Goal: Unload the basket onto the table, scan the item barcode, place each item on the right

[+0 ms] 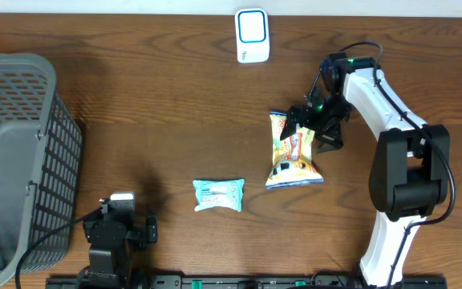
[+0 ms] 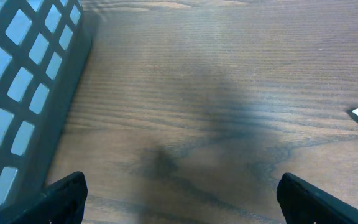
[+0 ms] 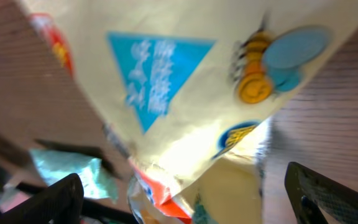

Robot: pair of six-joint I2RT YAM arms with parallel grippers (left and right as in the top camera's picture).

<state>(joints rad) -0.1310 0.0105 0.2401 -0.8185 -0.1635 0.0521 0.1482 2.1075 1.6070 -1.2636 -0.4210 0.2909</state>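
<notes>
Right wrist shows right fingers [image 3: 48,202] wide around the snack bag [image 3: 185,99]; grip its edge squarely before presenting to the scanner [image 1: 252,35].

A grey basket [image 1: 58,172] stands left; a teal packet [image 1: 218,195] lies mid-table.

White-shelled right arm [image 1: 391,104], black joints [image 1: 407,191], green lights [image 1: 345,58], thin black cable [image 1: 365,46], black right gripper [image 1: 313,131]; all-black left arm [image 1: 107,241] topped by silver block [image 1: 122,197].

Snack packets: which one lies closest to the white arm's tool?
The tall yellow-and-orange bag, its top end under the right tool; the small teal packet lies well apart from it.
</notes>
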